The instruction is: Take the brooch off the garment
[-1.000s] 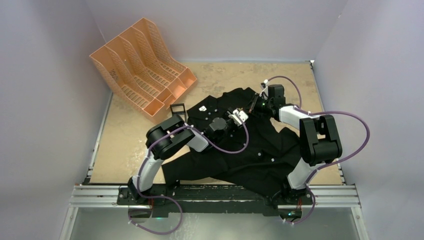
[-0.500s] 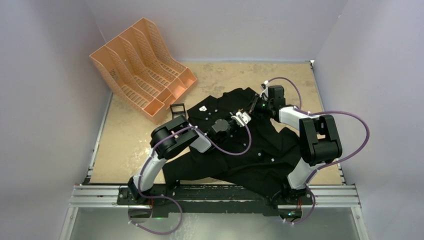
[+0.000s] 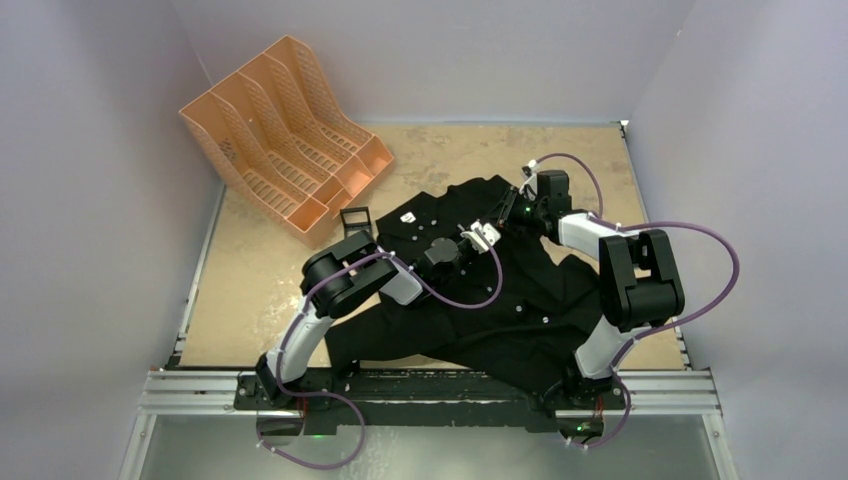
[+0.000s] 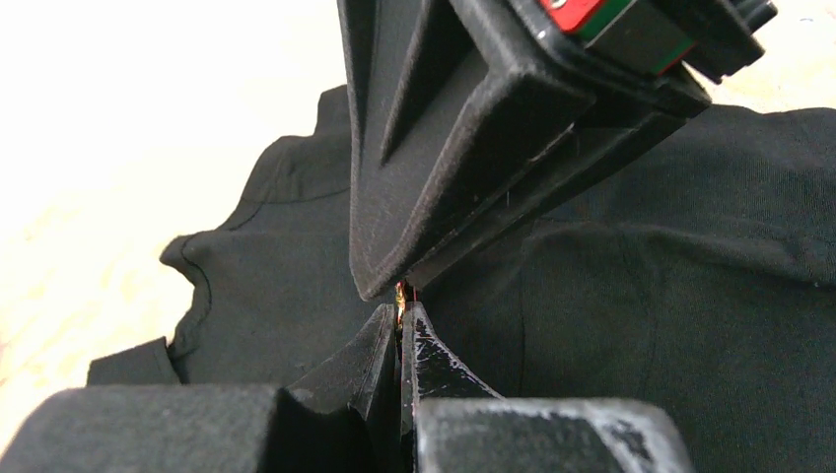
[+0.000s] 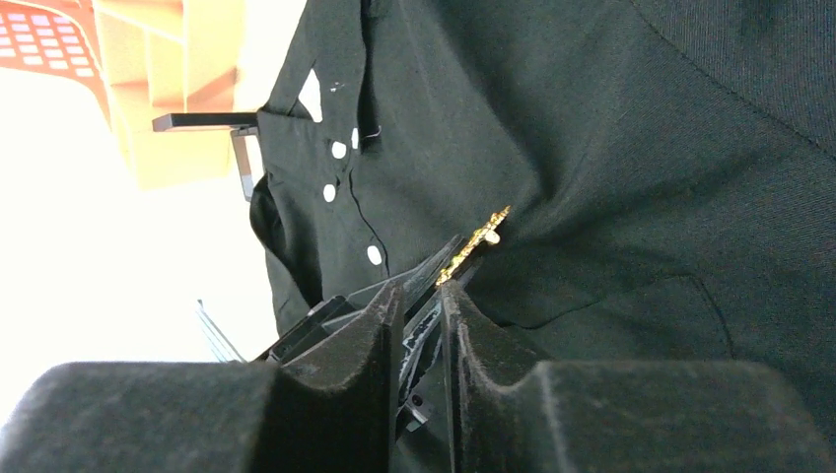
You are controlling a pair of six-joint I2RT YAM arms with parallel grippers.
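Left end effector (image 4: 399, 313): clamped right down, its 2 fingers pressed flat together with no gap, and a sliver of gold is pinched at the very tips, so yeah, it's got the brooch. From overhead it sits over the chest of the shirt.
Right end effector (image 5: 422, 291): cracked open just a bit, with a narrow slot between its 2 fingers and nothing sitting in the slot. The tips are right up by the lower end of the pin; can't tell if either one touches it.
How they meet: basically tip to tip, left one reaching in from the left, right one from the far right.
Brooch (image 5: 475, 239): tiny gold leafy pin, tilted, lower end in the left tips, upper end against the black cloth. The fabric puckers toward it. Can't tell if it's through the cloth.
Garment (image 3: 500, 300): black short-sleeved shirt spread over the middle of the worktop, its hem end down by the arm bases.
Buttons (image 5: 338, 150): small white ones in a row, off to the side of the pin.
Black frame (image 3: 354, 216): little open rectangle just beside the shirt, between it and the rack.
Rack (image 3: 280, 130): peach slotted file sorter, far left corner.
Worktop (image 3: 450, 150): tan, mottled.
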